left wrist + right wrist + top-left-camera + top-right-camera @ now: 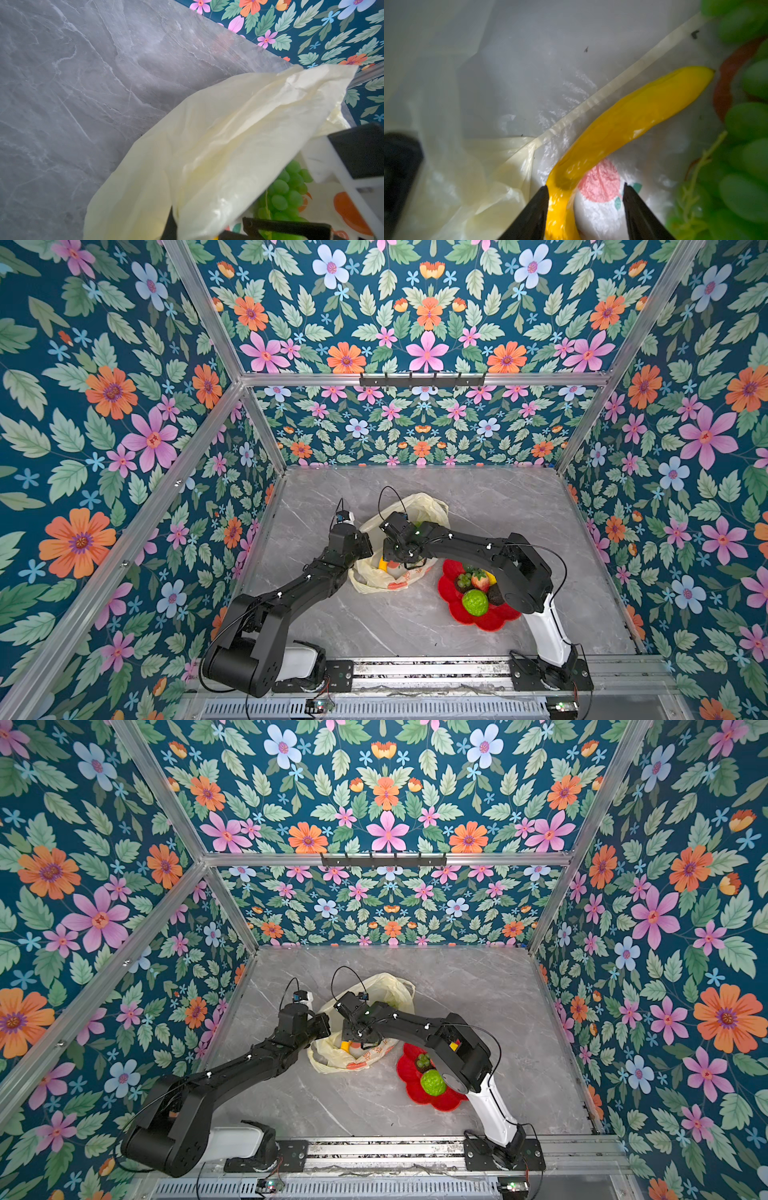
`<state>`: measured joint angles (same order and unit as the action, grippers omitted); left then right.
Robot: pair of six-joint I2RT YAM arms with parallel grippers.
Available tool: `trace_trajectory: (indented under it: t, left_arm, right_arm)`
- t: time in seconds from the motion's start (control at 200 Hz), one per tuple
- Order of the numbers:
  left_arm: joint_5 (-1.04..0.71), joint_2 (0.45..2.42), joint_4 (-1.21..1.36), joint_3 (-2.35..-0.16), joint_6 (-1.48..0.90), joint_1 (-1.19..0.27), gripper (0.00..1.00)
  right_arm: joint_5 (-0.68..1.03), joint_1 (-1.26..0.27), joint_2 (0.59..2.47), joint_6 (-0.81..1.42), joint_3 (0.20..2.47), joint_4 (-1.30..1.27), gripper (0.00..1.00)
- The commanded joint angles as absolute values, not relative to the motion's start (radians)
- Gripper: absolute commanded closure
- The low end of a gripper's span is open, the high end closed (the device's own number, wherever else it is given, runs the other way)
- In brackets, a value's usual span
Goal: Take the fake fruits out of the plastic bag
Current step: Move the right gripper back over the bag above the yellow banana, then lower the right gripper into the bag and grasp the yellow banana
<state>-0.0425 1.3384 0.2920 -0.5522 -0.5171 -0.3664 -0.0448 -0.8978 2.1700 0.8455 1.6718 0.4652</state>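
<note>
Nearest the lens, our right gripper (584, 197) stood with fingers parted around the stem of the banana (633, 116), one side touching it, not yet closed, deep inside the plastic bag (419, 506). Our left gripper (366, 544) pinched the bag's rim at nine o'clock, we judged to keep the mouth open. Some green grapes (284, 195) lay inside too. At four o'clock of the bag, the red plate (451, 608) already held a strawberry (480, 580).
</note>
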Motion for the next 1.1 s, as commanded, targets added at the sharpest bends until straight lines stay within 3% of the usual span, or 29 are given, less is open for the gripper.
trace_trajectory:
  t: [0.0, 0.715, 1.095]
  left_arm:
    - [-0.035, 1.342, 0.298, -0.556, -0.508, -0.367, 1.0]
    - [-0.029, 1.345, 0.295, -0.559, -0.503, -0.367, 1.0]
    - [-0.026, 1.351, 0.293, -0.56, -0.502, -0.367, 1.0]
  right_arm:
    - [-0.025, -0.893, 2.196, 0.854, 1.7, 0.483, 0.41]
    - [-0.054, -0.863, 2.364, 0.748, 1.962, 0.638, 0.42]
    - [-0.066, -0.876, 2.35, 0.697, 1.96, 0.638, 0.63]
